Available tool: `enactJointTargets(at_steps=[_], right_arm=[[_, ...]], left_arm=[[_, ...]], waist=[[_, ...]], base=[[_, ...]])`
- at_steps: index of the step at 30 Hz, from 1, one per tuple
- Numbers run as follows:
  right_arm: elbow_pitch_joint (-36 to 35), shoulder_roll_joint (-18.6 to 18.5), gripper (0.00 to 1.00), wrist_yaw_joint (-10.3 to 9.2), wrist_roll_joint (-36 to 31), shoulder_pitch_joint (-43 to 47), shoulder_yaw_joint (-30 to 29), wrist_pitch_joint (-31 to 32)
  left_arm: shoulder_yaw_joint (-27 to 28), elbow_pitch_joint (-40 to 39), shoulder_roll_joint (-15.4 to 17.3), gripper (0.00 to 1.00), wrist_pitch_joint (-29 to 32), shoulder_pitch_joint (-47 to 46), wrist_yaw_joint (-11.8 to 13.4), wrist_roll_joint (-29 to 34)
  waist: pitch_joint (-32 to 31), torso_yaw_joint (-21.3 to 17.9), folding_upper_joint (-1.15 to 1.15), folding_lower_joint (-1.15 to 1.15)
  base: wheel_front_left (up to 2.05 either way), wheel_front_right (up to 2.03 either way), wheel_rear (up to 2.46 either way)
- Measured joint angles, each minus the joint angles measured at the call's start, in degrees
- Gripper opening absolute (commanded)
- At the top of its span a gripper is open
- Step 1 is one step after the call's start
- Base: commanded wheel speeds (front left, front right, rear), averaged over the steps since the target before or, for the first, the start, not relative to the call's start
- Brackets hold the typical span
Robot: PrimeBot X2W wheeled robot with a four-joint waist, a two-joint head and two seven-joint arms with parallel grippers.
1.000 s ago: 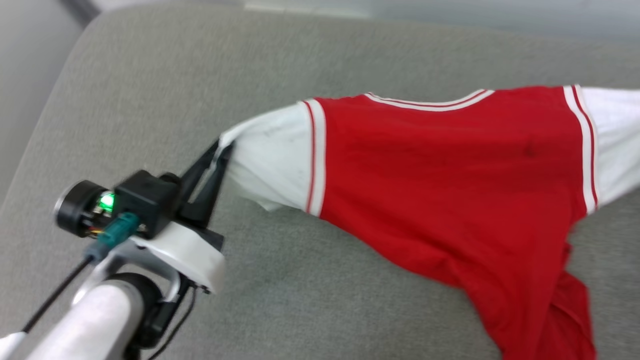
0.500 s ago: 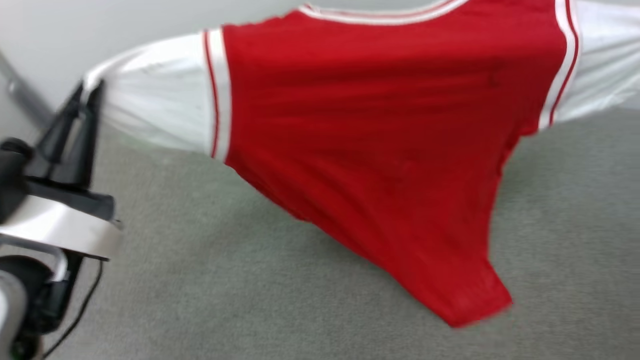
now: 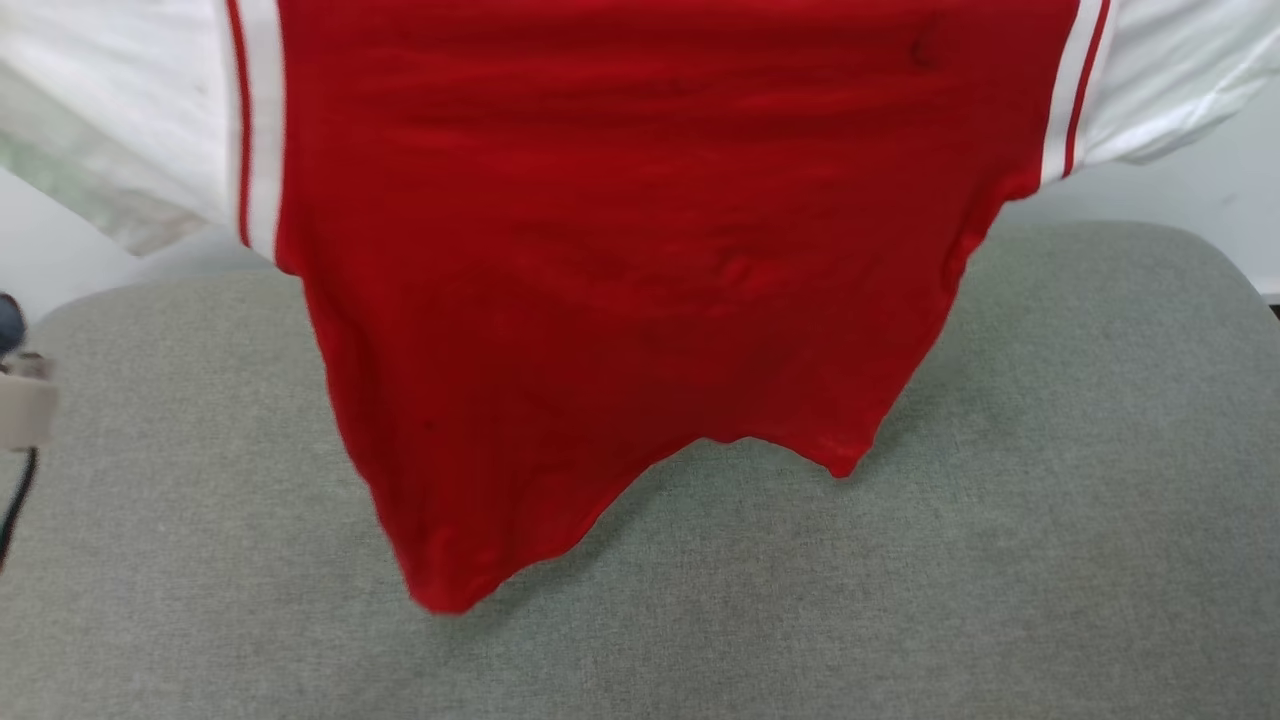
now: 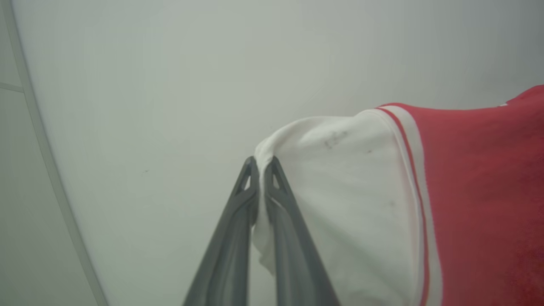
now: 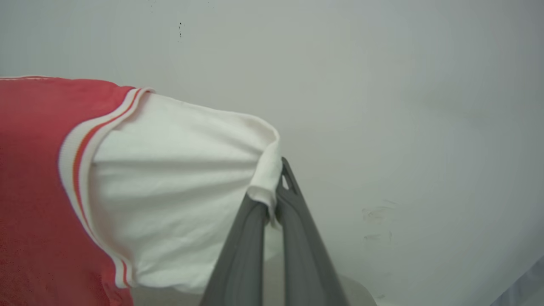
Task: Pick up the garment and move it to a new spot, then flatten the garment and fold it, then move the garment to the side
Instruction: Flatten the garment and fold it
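No legible text, number or brand on visible side of garment [image 3: 640, 250].

The left gripper [image 4: 262, 163] has long dark grey fingers [image 4: 229, 246] with triangular holes near the tips. The right gripper [image 5: 272, 187] looks the same.

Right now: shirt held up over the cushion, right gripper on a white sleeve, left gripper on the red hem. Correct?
No. The left wrist view shows the left gripper shut on the other white sleeve, not the red hem. The rest holds: shirt up over the cushion, right gripper on a white sleeve.
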Motion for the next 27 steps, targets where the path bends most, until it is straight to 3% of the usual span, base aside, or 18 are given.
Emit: enactJointTargets(at_steps=[5,11,16,20,27], right_arm=[[-2.0,0.5,0.0,0.01,-0.6,-1.2,-1.0,-0.4],[-2.9,0.6,0.0,0.01,-3.5,-5.9,-1.9,-2.4],[-2.2,1.0,0.0,0.01,-5.6,-10.2,-1.9,-3.3],[1.5,1.1,0.0,0.01,-8.5,-18.2,0.1,-5.0],[11.2,1.3,0.0,0.02,-15.9,-33.6,3.5,-13.0]], left_arm=[[2.5,0.5,1.7,0.0,0.5,-2.9,-0.5,-1.3],[3.0,2.7,4.6,0.0,1.9,-10.2,-3.0,-2.8],[0.7,6.3,5.0,0.0,2.4,-17.7,-5.9,-3.9],[-2.3,13.5,3.9,0.0,2.1,-30.7,-9.2,-4.7],[-8.4,28.4,-2.2,0.0,-0.8,-52.0,-13.7,-2.8]], waist=[[1.9,-1.0,0.0,0.0],[7.0,-1.9,0.0,0.0],[11.5,-2.0,0.0,0.01],[17.5,-1.7,0.0,0.01],[26.3,-0.9,0.0,0.02]], base=[[0.0,0.0,0.0],[0.0,0.0,0.0],[0.0,0.0,0.0],[0.0,0.0,0.0],[0.0,0.0,0.0]])
